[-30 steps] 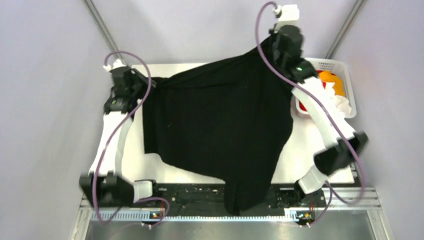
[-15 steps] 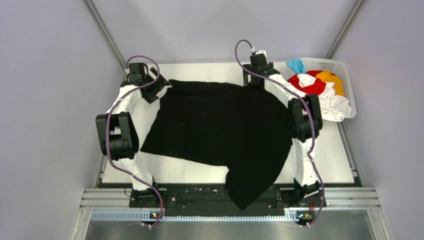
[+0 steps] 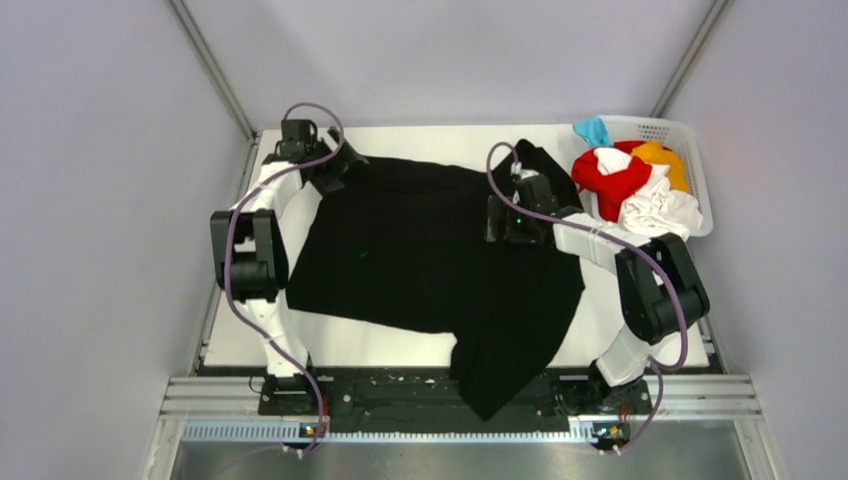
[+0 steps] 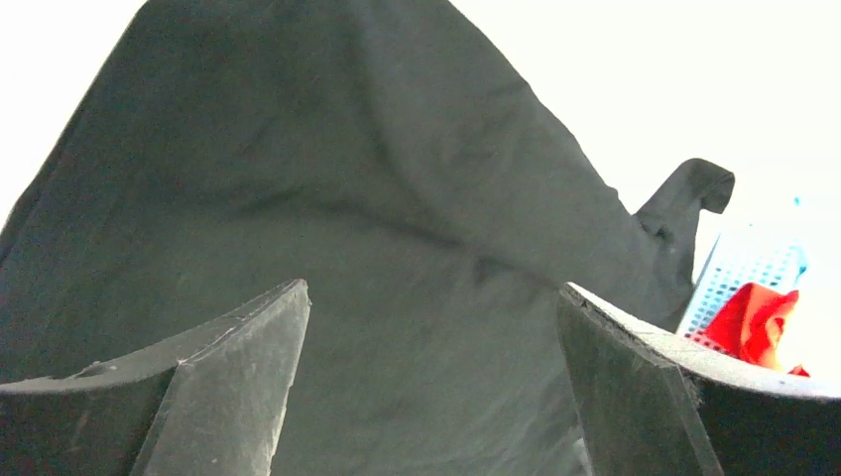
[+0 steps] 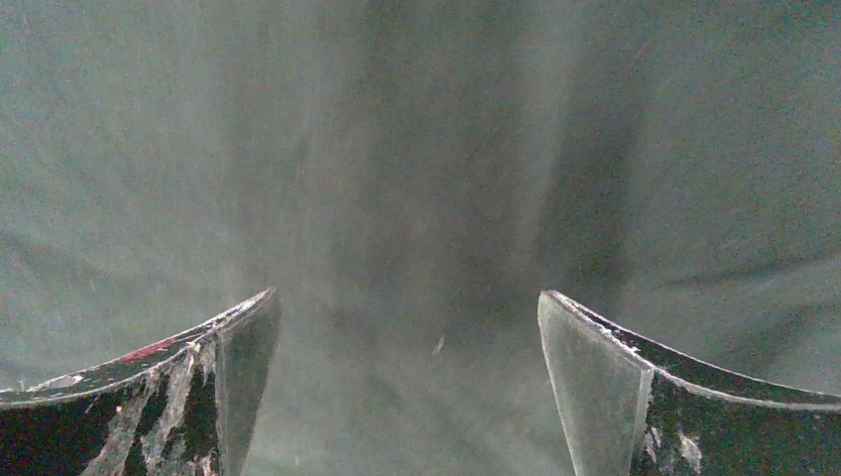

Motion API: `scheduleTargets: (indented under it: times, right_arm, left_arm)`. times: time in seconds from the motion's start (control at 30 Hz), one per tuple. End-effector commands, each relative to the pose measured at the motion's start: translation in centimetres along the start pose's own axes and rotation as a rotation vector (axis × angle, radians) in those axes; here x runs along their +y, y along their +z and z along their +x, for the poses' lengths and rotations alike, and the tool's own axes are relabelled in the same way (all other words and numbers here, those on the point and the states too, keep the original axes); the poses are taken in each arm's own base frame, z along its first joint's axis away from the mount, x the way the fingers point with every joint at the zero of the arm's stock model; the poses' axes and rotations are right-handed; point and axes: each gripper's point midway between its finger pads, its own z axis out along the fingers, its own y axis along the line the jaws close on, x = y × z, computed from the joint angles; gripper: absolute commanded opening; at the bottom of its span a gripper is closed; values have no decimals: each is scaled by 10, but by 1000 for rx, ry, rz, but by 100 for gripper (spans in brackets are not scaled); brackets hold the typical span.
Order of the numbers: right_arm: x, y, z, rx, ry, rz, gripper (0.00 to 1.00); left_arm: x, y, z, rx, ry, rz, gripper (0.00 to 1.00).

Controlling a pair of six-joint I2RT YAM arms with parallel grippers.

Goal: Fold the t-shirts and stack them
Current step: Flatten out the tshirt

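A large black t-shirt [image 3: 430, 250] lies spread on the white table [image 3: 650, 310], its lower corner hanging over the near edge. My left gripper [image 3: 343, 166] is open at the shirt's far left corner, and in the left wrist view it [image 4: 431, 327] hovers over the black cloth [image 4: 327, 198] with nothing between its fingers. My right gripper [image 3: 495, 220] is open above the shirt's far right part; its wrist view shows it [image 5: 407, 317] just over black cloth [image 5: 417, 149]. The red [image 3: 610, 180], white [image 3: 665, 212], orange-yellow [image 3: 668, 160] and light blue [image 3: 594, 130] t-shirts lie piled in the basket.
The white lattice basket [image 3: 676, 124] stands at the back right corner of the table, also in the left wrist view [image 4: 744, 273]. Grey walls close in left, right and behind. The arm bases and a metal rail [image 3: 420, 395] run along the near edge.
Both grippers have opened and let go of the black t-shirt, which dropped from hanging in the air to lying flat. Both arms came down; the right gripper moved nearer, over the shirt.
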Motion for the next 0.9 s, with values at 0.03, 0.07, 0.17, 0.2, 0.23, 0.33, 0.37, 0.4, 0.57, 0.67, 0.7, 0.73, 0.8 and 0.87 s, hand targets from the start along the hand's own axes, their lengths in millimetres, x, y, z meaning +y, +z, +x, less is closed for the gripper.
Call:
scheduleTargets:
  times: [0.03, 0.07, 0.17, 0.2, 0.23, 0.33, 0.37, 0.4, 0.57, 0.67, 0.7, 0.73, 0.8, 0.87]
  right_arm:
    - [35, -15, 15, -29, 17, -149, 99]
    - [33, -15, 20, -25, 19, -142, 99]
    - [25, -14, 24, -31, 22, -111, 99]
    - [22, -13, 25, -32, 21, -96, 99]
    - [20, -13, 25, -33, 19, -84, 99]
    - [15, -12, 30, -28, 16, -66, 99]
    - [14, -11, 31, -23, 15, -64, 99]
    - [14, -10, 32, -20, 12, -62, 99]
    - [6, -8, 35, -14, 3, -23, 99]
    - [4, -6, 39, 2, -3, -17, 99]
    - [3, -5, 40, 7, -5, -9, 99]
    - [1, -5, 41, 11, -8, 2, 99]
    - [-4, -7, 41, 11, -11, 28, 99]
    - [-8, -9, 38, -1, -10, 49, 99]
  left_arm:
    - [-39, 45, -29, -8, 33, 144, 99]
    - [-40, 54, -30, 1, 28, 151, 99]
    - [-54, 82, -16, 50, 44, 180, 99]
    - [-57, 89, -13, 59, 49, 184, 99]
    - [-59, 95, -11, 64, 52, 184, 99]
    - [-63, 112, -13, 43, 65, 170, 99]
    - [-62, 118, -17, 21, 68, 158, 99]
    - [-60, 124, -21, -3, 65, 141, 99]
    - [-46, 163, -50, -126, -1, 92, 99]
    - [-58, 172, -92, -269, -56, 126, 99]
    - [-58, 173, -106, -320, -77, 118, 99]
    - [-55, 172, -118, -359, -89, 100, 99]
    - [-44, 163, -135, -397, -114, 53, 99]
    - [-23, 149, -141, -406, -134, -24, 99]
